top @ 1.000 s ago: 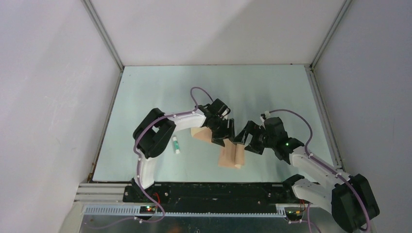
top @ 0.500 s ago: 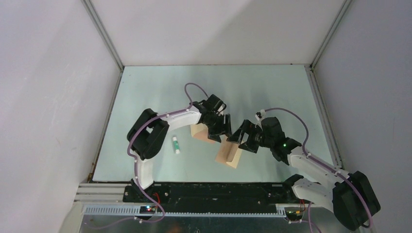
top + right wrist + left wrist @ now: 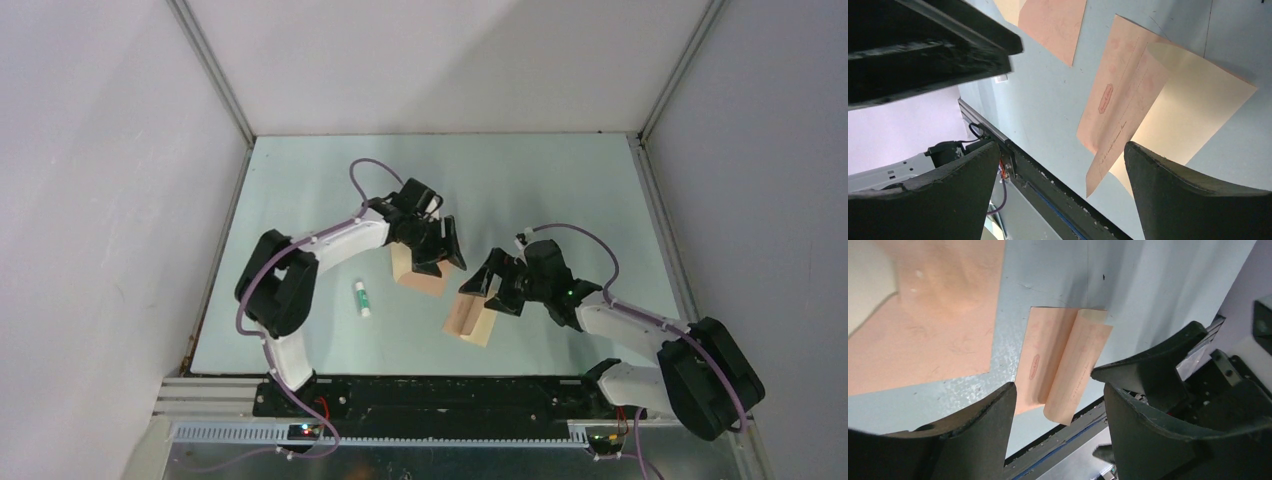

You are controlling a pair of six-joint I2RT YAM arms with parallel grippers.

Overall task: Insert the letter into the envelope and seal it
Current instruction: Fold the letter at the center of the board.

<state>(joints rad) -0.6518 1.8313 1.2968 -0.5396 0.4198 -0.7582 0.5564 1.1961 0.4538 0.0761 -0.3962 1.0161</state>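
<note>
The envelope (image 3: pixel 430 283) lies flat, tan with a paler cream V at its far end; it also shows in the left wrist view (image 3: pixel 943 325) and the right wrist view (image 3: pixel 1053 25). The letter (image 3: pixel 466 322), a peach sheet with a small red oval mark, lies to its near right with its right part curled up; it shows in both wrist views (image 3: pixel 1035 340) (image 3: pixel 1120 95). My left gripper (image 3: pixel 437 258) (image 3: pixel 1058 390) is open and empty above the envelope. My right gripper (image 3: pixel 488 292) (image 3: pixel 1062 146) is open and empty just above the letter's far end.
A small white glue stick with a green band (image 3: pixel 361 298) lies left of the envelope. The black rail of the table's near edge (image 3: pixel 430 385) runs close below the letter. White walls stand on three sides of the pale table.
The two grippers, close together over the letter before, have drawn apart: the left moved back and left over the envelope, the right shifted left. The letter turned slightly on the table.
</note>
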